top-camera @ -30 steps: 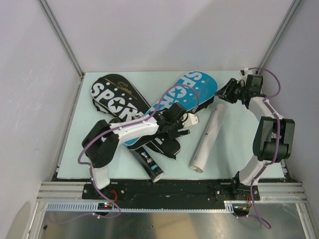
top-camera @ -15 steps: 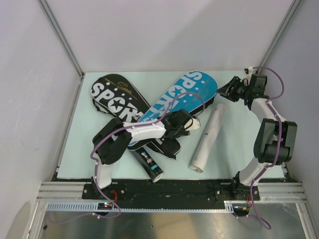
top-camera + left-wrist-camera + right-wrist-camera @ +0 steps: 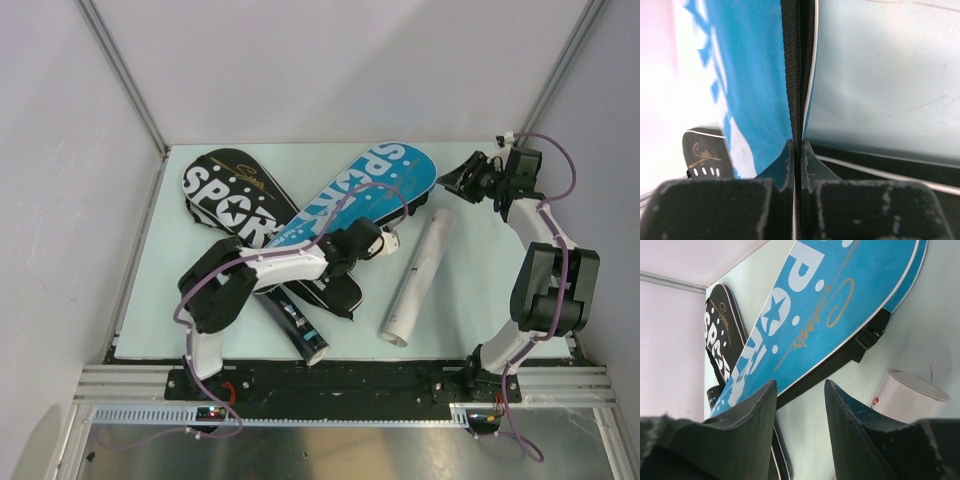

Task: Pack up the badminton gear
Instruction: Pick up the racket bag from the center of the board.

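Observation:
The badminton gear lies on the pale table. A blue "SPORT" cover [image 3: 372, 188] lies diagonally across a black "SPORT" cover [image 3: 226, 190]. A white tube [image 3: 418, 276] and a black tube [image 3: 296, 327] lie nearer the front. My left gripper [image 3: 383, 243] is shut on the blue cover's black zipper edge [image 3: 799, 75], with the seam pinched between its fingertips [image 3: 787, 155]. My right gripper [image 3: 453, 181] hangs open, with nothing in it, just off the blue cover's [image 3: 840, 300] top right end. Past its fingers [image 3: 757, 405] show the cover's black strap [image 3: 862, 342] and the white tube's end [image 3: 907, 395].
Metal frame posts [image 3: 120, 75] rise at the back corners, with white walls on three sides. A black rail [image 3: 330, 380] runs along the near table edge by the arm bases. The black cover [image 3: 705, 155] shows at the lower left of the left wrist view.
My left gripper has gone from open to shut on the blue cover's edge, and that arm has shifted slightly. My right gripper has drifted a little right and back, still open.

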Robot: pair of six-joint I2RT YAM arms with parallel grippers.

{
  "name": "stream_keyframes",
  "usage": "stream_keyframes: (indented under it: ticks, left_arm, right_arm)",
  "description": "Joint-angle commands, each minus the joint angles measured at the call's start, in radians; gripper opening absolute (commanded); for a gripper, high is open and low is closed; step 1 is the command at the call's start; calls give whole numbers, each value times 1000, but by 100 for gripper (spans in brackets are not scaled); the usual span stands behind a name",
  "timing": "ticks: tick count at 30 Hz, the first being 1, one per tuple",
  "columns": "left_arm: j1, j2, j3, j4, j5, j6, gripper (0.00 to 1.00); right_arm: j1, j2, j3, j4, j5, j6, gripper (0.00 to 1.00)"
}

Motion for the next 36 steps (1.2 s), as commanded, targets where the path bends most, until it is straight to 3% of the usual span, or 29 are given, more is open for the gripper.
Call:
stream_keyframes:
  ticks: [1, 12, 17, 22, 28, 36]
  left_arm:
    - [40, -204, 21, 21, 34, -52, 1]
    - [229, -474, 158, -308, 464, -242, 0]
    - [273, -588, 135, -387, 651, -286, 0]
    - [277, -695, 31, -394, 705, -233, 0]
    - [279, -737, -37, -393, 727, -198, 0]
    - [286, -739, -43, -394, 736, -187, 0]
  right_arm:
    - [7, -61, -2, -3, -21, -24, 47]
    - [8, -153, -3, -30, -108, -206, 45]
    - [21, -183, -6, 45, -210, -291, 44]
    - [118, -215, -4, 75, -163, -455, 43]
    - [247, -204, -5, 91, -59, -516, 47]
    - [255, -201, -6, -12, -1, -598, 43]
